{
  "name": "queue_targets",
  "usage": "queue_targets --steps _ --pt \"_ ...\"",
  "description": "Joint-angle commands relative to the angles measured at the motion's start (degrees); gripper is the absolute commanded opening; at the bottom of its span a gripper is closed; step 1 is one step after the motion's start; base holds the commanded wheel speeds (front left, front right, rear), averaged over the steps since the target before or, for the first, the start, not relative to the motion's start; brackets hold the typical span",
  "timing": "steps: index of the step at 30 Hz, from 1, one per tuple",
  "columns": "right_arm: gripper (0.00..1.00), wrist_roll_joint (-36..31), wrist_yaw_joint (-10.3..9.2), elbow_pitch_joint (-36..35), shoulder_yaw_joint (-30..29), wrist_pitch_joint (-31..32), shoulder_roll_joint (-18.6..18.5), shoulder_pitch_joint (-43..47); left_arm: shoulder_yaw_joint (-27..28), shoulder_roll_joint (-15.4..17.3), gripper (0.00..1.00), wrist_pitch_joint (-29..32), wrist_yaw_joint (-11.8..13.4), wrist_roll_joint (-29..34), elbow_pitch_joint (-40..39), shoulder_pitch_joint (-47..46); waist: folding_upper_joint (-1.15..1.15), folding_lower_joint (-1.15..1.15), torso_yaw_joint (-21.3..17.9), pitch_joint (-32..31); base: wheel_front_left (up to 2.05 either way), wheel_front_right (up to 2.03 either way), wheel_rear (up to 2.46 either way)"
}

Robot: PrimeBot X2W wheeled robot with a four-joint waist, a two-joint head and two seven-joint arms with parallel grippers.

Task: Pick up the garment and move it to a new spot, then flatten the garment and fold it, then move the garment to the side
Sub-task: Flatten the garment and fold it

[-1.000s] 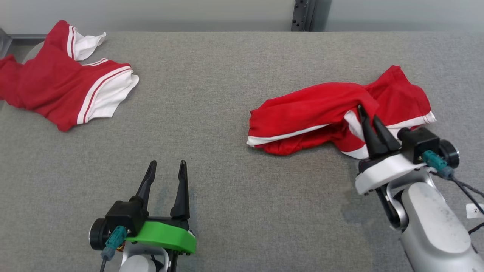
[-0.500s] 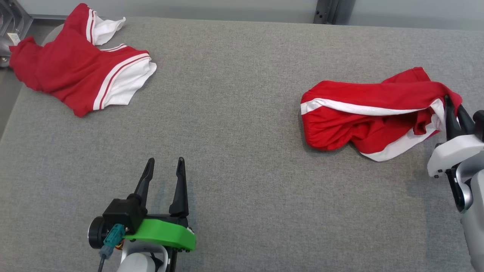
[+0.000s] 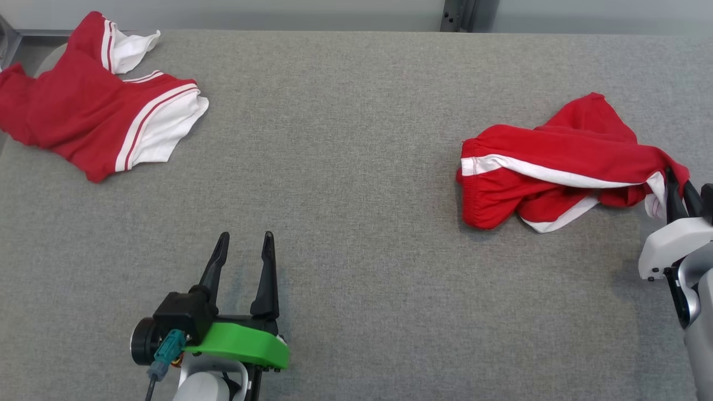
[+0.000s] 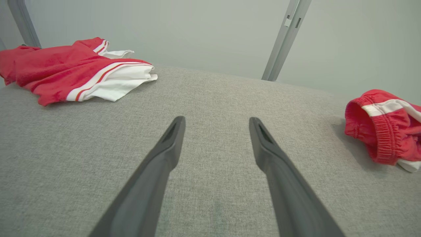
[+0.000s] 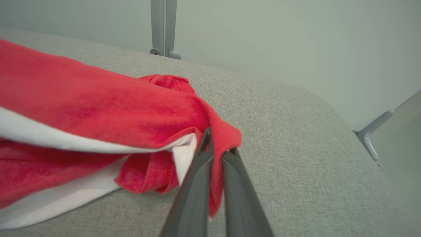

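- Head view: the garment [image 3: 557, 161], red shorts with a white side stripe, lies bunched at the right of the frame on the grey fabric-covered table [image 3: 356, 195]. Its elastic waistband faces the frame's centre and its far end trails to the right edge.
- Head view: the right gripper [image 3: 678, 181] sits at the right edge with its fingers pressed together, pinching that trailing end of the garment.
- Head view: the left gripper [image 3: 247, 236] is at the lower left, fingers spread apart and holding nothing, well apart from the garment.
- Head view: a second garment [image 3: 83, 122], red with white bands, lies rumpled in the upper left corner. A dark post [image 3: 457, 15] stands at the top edge.
- Left wrist view: the two dark fingers rise from the bottom with bare grey fabric showing between them. The garment's gathered waistband sits at the right edge, and the second garment lies at the upper left.
- Right wrist view: the fingers meet at bottom centre, clamped on a fold of red cloth that drapes over their tips. The rest of the garment spreads to the left, partly lifted, with its white stripe below the red.
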Motion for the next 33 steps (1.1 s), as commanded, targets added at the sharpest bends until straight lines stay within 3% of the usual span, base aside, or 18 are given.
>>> queue_targets --steps 1,2,5,7,8,9,18,33 --pt "0.0 -0.5 -0.04 0.3 -0.4 -0.6 0.1 0.0 0.0 0.1 1.0 0.0 -0.1 0.2 0.1 -0.7 -0.01 0.0 -0.6 -0.1 0.0 0.0 0.0" --pt "0.09 -0.6 -0.04 0.6 -0.5 -0.7 0.2 0.1 0.0 0.1 1.0 0.0 -0.1 0.3 0.2 -0.7 -0.01 0.0 -0.9 -0.1 0.0 0.0 0.0" --pt "0.18 -0.9 -0.04 1.5 -0.8 -1.0 0.6 0.4 -0.1 0.1 1.0 0.0 -0.2 0.4 0.3 -0.7 -0.01 0.0 -1.7 -0.2 0.0 0.0 0.0" --pt "0.34 -1.2 -0.04 2.1 -1.2 -1.1 0.8 0.6 -0.1 0.1 1.0 0.0 -0.3 0.5 0.4 -0.7 -0.01 0.0 -2.3 -0.4 0.0 0.0 0.0" --pt "0.91 -1.3 -0.04 2.2 -1.5 -1.3 1.0 0.6 -0.1 0.1 1.0 0.0 -0.4 0.6 0.5 -0.7 -0.01 0.0 -2.6 -0.5 0.0 0.0 0.0" --pt "1.0 -1.3 -0.04 2.4 -1.7 -1.4 1.2 0.7 -0.1 0.1 1.0 0.0 -0.5 0.6 0.6 -0.6 -0.01 0.0 -2.9 -0.6 0.0 0.0 0.0" --pt "1.0 -1.1 -0.03 0.2 -4.3 -1.9 3.5 4.0 -0.4 0.1 1.0 0.0 -0.9 1.2 1.3 0.5 -0.01 0.0 -5.1 -2.1 0.0 0.0 0.0" --pt "1.0 2.2 -0.03 -10.8 -4.1 -1.9 9.0 15.2 -1.2 0.1 1.0 0.0 -1.3 1.5 1.8 1.7 -0.01 0.0 -7.1 -4.3 0.0 0.0 0.0"
